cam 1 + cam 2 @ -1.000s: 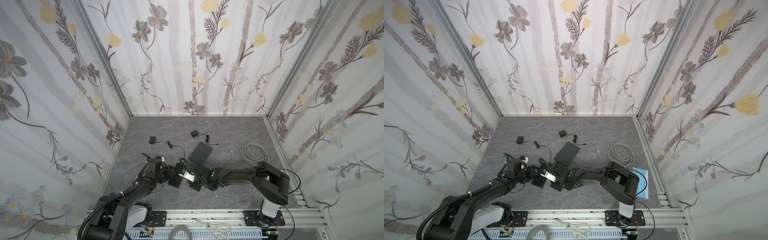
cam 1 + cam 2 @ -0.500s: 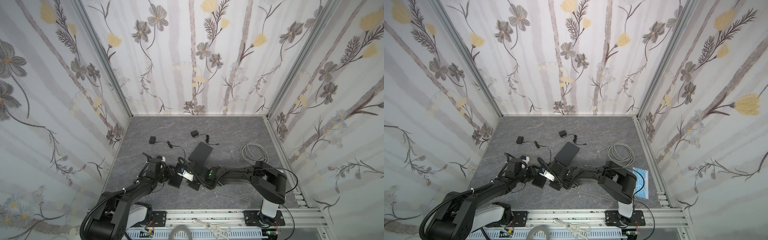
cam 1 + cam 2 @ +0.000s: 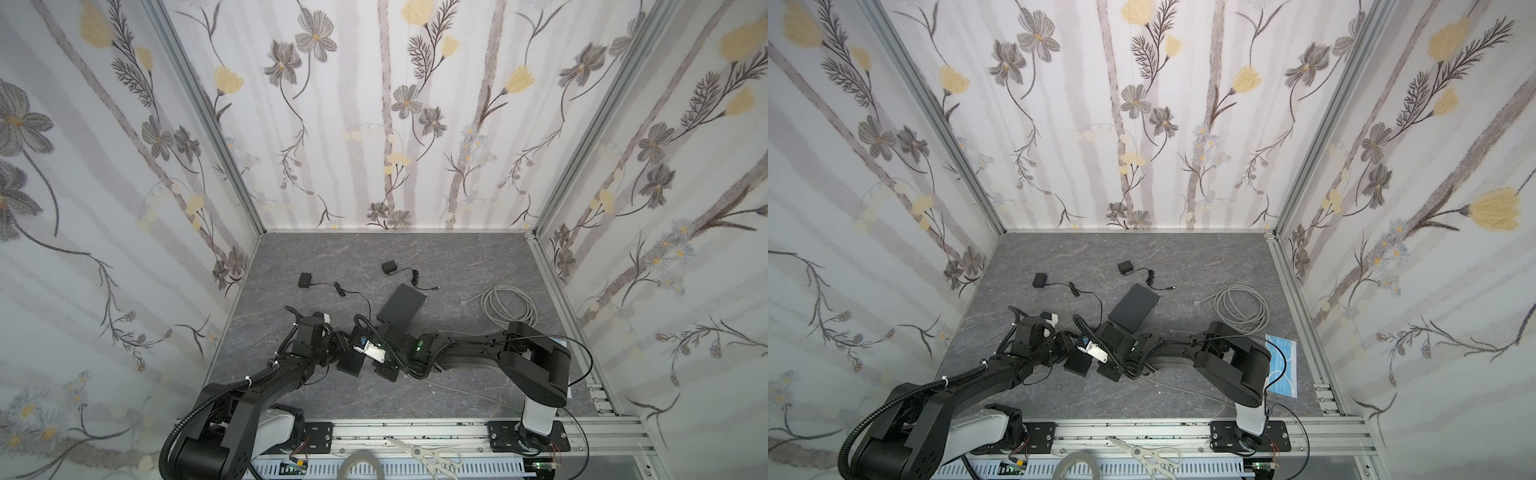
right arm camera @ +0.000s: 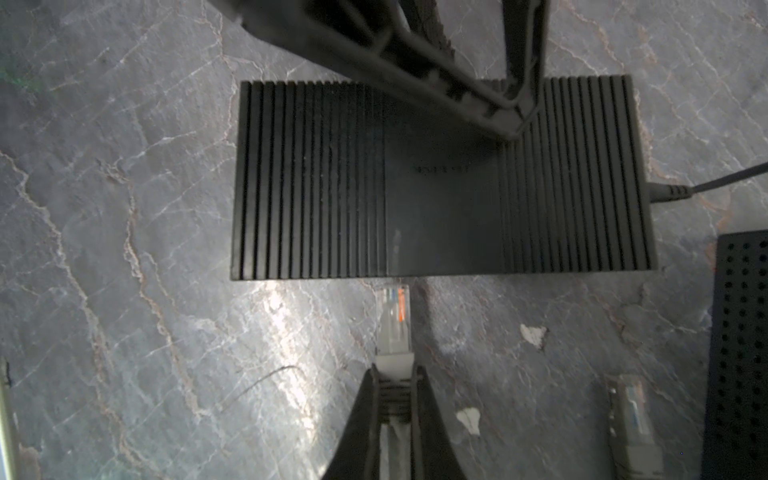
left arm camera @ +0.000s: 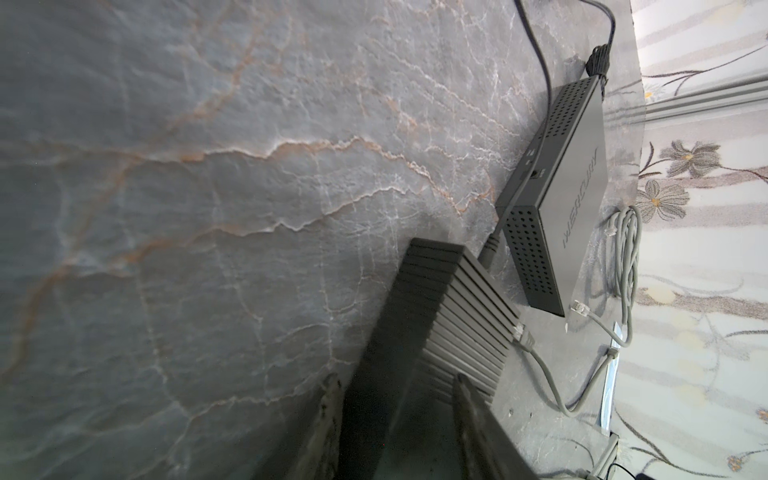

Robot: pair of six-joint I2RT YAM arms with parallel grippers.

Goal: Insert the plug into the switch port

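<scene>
On grey marbled tabletop: noted left gripper, jaws apart astride black ribbed plastic switch box; clamped or not, cannot tell. Rightward, clear plastic plug, tip at box's edge, pinched at grey boot by closed right gripper.

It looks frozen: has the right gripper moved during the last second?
Yes, slightly: the right gripper crept left in both top views, away from the fixed grey cable coil.

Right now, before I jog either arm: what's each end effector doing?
Left end effector: jaws astride the switch; grip cannot be told.
Right end effector: closed, holding the plug by its boot.
</scene>
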